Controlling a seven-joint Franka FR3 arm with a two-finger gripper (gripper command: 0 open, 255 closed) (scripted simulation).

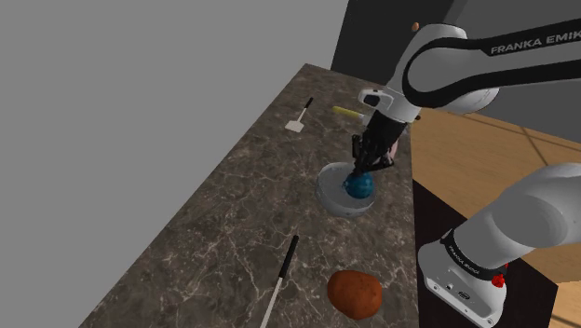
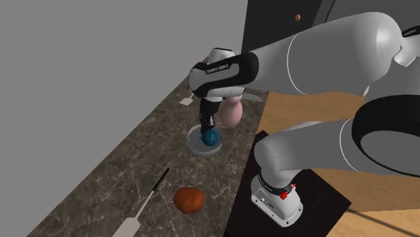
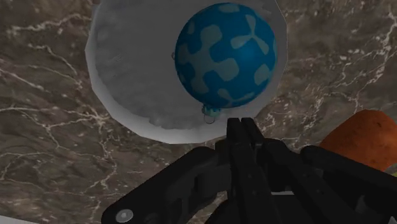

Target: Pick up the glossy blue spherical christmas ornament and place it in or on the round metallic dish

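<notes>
- Wrist view: end effector (image 3: 240, 130) clenched, fingers meeting; tips just beside cap (image 3: 209, 114) of ornament (image 3: 226, 56); cannot tell whether loop is pinched.
- Ornament within rim of dish (image 3: 121, 76), toward the end effector's side; dish on table (image 3: 44, 127).
- Judged: placement nearly done; sphere set inside rim, likely so it cannot roll off.
- No long axis on a sphere; cap marks the stem line, pointing sideways, down in the wrist view.
</notes>
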